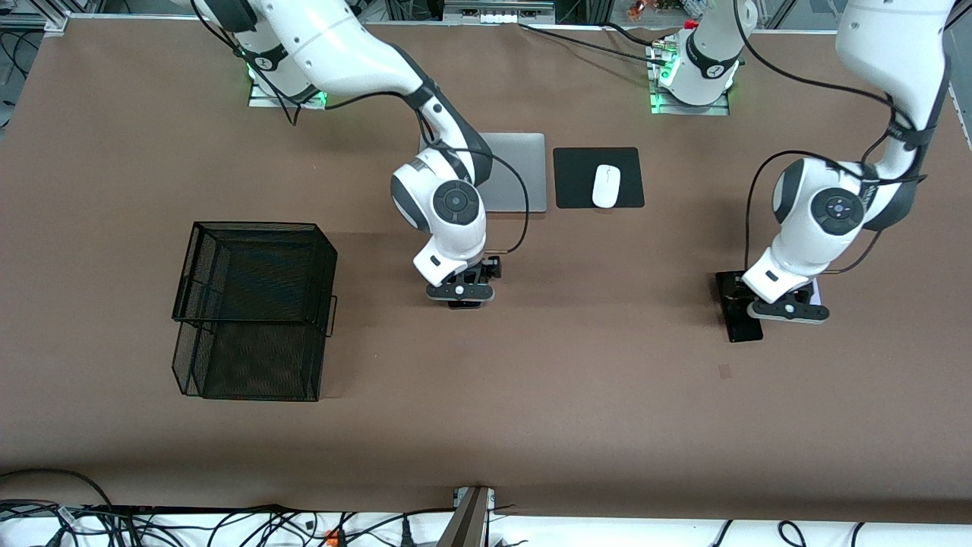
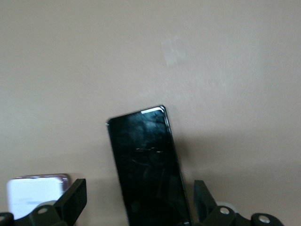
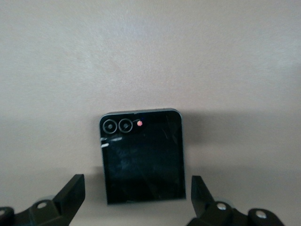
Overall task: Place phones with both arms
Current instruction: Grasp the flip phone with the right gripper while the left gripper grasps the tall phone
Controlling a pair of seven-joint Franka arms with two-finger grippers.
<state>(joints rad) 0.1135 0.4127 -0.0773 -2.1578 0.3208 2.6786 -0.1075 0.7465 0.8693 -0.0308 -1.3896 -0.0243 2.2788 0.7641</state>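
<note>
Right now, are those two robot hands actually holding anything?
Nothing. The left gripper is open astride the long black phone; the right gripper is open astride the small black phone.

We read this as a robotics lab, staged as an office desk. Two large white jointed robot arms with dark grey bands, right one [image 1: 448, 205] and left one [image 1: 828, 213], are bolted on metal base plates with green lights [image 1: 687, 95] at the edge of a wide bench covered in plain brown matting [image 1: 531, 395]. Loose black cables [image 1: 228, 524] run along the bench edge nearest the front camera, with aluminium framing [image 1: 471, 524] there too. Office props sit on the bench: a closed grey laptop [image 1: 520, 171], a white computer mouse [image 1: 606, 185] on a black square pad [image 1: 577, 178], a black wire-mesh desk tray [image 1: 254, 304].
</note>
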